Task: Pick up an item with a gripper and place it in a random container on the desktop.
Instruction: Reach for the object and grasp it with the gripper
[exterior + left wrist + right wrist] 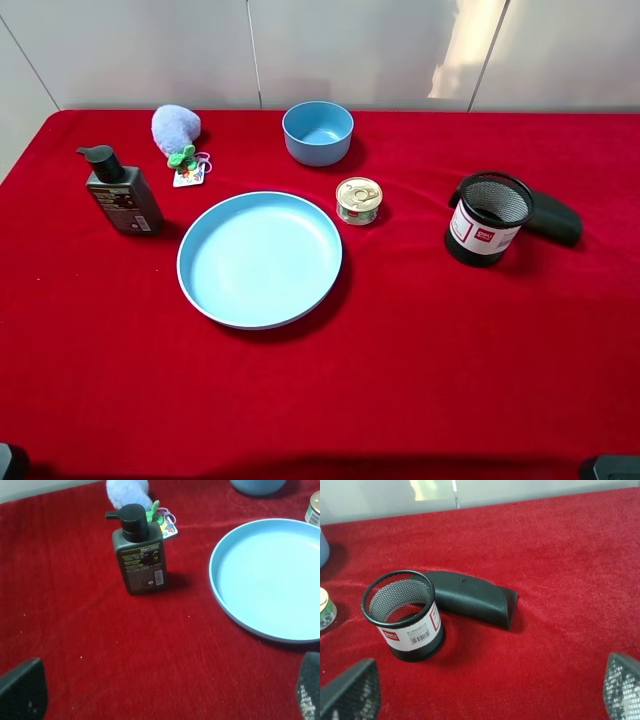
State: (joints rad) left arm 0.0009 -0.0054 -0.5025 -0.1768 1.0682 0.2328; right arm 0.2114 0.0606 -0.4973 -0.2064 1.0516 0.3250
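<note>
**START CONDITION: BOTH PINCERS RELEASED, CAN NOT YET GRASPED**

The left pincer (165,692) has its fingers spread wide with nothing between them. The right pincer (485,690) is likewise released and empty. Both are held back toward the near edge of the desk (420,360). This stance leaves the working area free for either arm to approach.

The can (358,199) stands upright on the desk, lid up, well ahead of both pincers. From the left pincer it lies beyond the far rim of the plate (260,260). From the right pincer it lies inboard of the mesh cup (487,220). It sits just beside the plate with its other sides free, so fingers should be able to straddle it from above.

The mesh cup stands directly ahead of the right pincer, mouth up, with nothing showing inside. It is ready to receive a drop from above. A dark case (555,220) lies just behind it, apparently touching, though contact cannot be confirmed. The pump bottle (140,555) stands ahead of the left pincer, well apart from the can.
</note>
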